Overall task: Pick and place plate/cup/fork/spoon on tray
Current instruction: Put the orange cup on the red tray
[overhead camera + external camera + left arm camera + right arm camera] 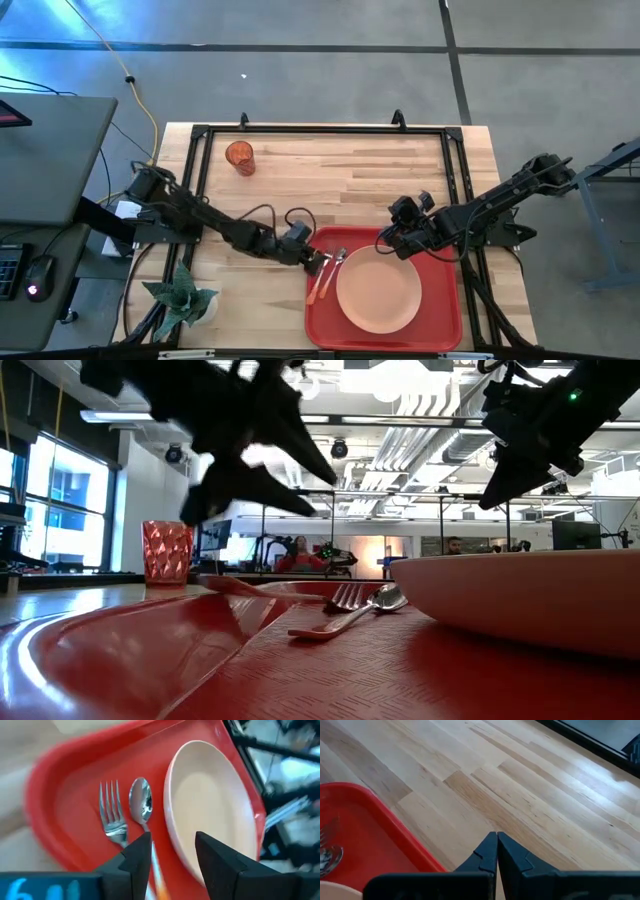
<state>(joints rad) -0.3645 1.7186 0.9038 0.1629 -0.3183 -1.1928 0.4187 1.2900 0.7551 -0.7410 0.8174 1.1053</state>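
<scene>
1. The left gripper (pixel 318 262) is positioned over the left edge of the tray (pixel 440 330), toward its far corner, by the heads of the two utensils. In the left wrist view its fingers (pixel 137 855) stand apart with nothing between them, and the spoon handle runs beneath the gap.
2. The spoon (pixel 331 268) lies on the tray floor just beside the plate (pixel 378 290), at the plate's 9 o'clock in the high view. Its silver bowl (pixel 140 802) points toward the far side of the table.
3. The fork (pixel 318 280) lies parallel to the spoon, on the side away from the plate, tines (pixel 111 802) level with the spoon bowl. The low view shows fork (pixel 345 596) and spoon (pixel 385 598) heads side by side on the red floor.
4. The plate rests flat inside the tray, about at the centre, filling much of the tray's depth. Its rim (pixel 520 595) fills the right of the low view.
5. The right gripper (pixel 392 240) hangs at the tray's far edge, at the plate's 12 o'clock. In the right wrist view its fingers (pixel 507 857) are pressed together, holding nothing, above bare wood just beyond the tray rim (pixel 395 827).
6. The cup (pixel 240 157) stands upright on the table (pixel 330 170), well apart from the tray, at roughly 10 o'clock from the left gripper. In the low view it stands (pixel 167 552) beyond the tray's far rim.
</scene>
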